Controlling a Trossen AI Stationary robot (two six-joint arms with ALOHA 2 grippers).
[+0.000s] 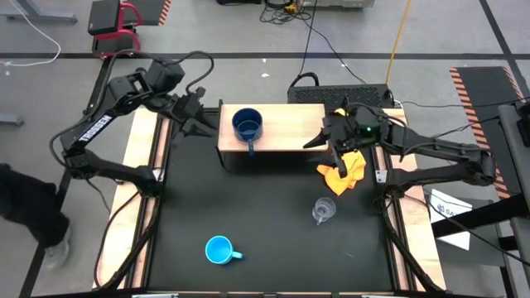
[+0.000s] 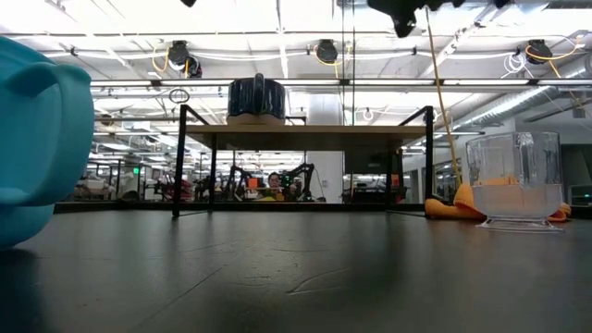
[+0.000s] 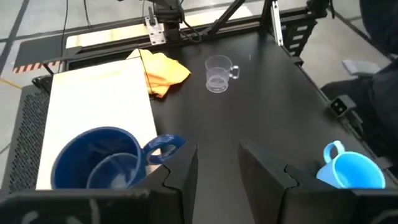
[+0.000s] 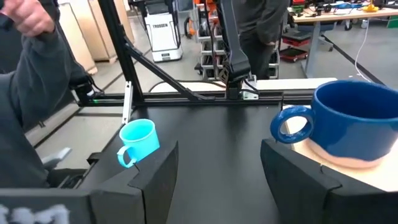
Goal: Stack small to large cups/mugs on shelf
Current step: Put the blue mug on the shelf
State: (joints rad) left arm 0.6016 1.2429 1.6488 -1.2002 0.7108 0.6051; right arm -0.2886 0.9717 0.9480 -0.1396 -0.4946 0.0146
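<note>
I see large dark navy-blue mug (image 1: 247,124) upright on light wood-topped shelf (image 1: 290,124), toward its left end, handle pointing to table front. Mid-sized sky-blue mug (image 1: 219,249) on black table (image 1: 273,240), front left, well apart from shelf. Small clear glass cup (image 1: 323,209) right of centre, near crumpled orange-yellow cloth (image 1: 344,170). My left gripper (image 1: 201,122) hangs just beside shelf's left edge, fingers parted, empty. My right gripper (image 1: 319,137) over shelf's right end, fingers wide apart, empty.
</note>
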